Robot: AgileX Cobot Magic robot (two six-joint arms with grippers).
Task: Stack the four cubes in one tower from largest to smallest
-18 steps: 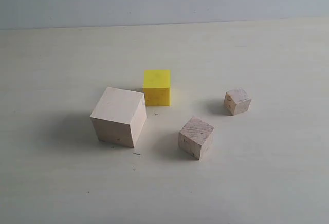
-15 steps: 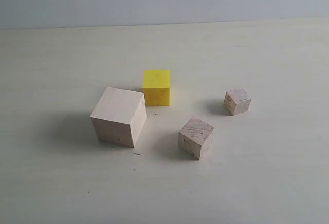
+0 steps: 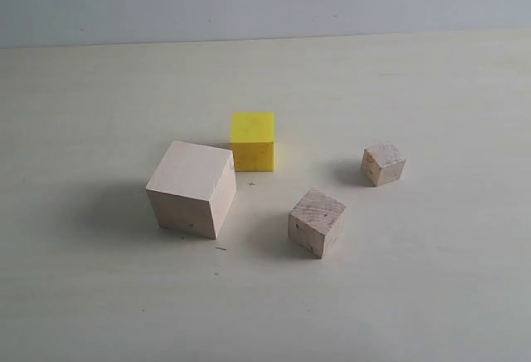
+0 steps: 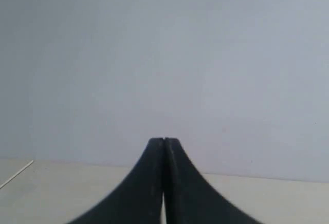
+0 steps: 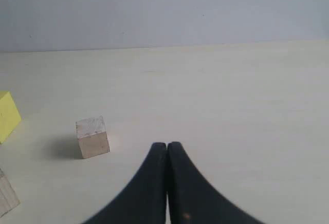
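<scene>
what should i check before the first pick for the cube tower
1. Base ready: the big wood cube sits flat with its top bare: ok.
2. Room for fingers around the yellow cube: cannot tell, it sits very close behind the big wood cube.
3. The medium wood cube and small wood cube stand apart from the rest: ok.
4. The left claw open for a grasp: not ok, shut and empty.
5. The right claw open for a grasp: not ok, shut and empty.
</scene>
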